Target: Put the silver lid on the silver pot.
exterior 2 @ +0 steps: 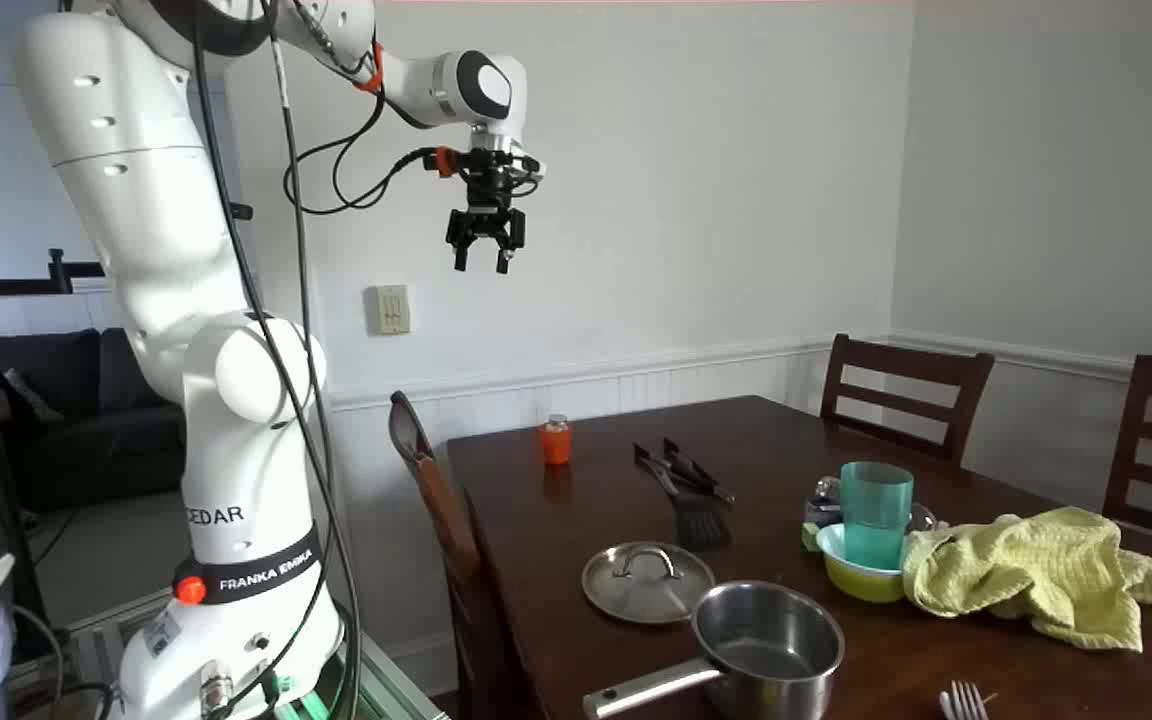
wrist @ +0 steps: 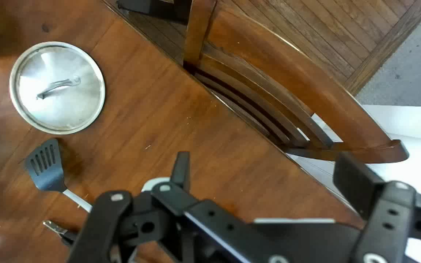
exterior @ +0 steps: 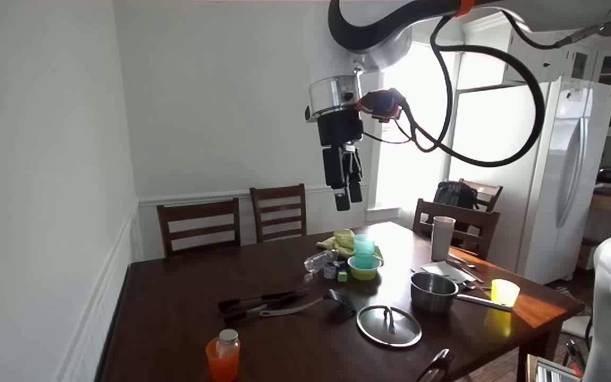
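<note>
1. None of it is done: in an exterior view the silver lid (exterior: pixel 389 326) lies on the surface (exterior: pixel 305 350), near the uncovered silver pot (exterior: pixel 433 298).
2. In an exterior view my claw (exterior 2: pixel 482 267) hangs high, spread wide, empty; grasp, carry and seating remain, I judge.
3. In the wrist view the round lid has no long axis; its handle (wrist: pixel 59 86) slants lower left to upper right.
</note>
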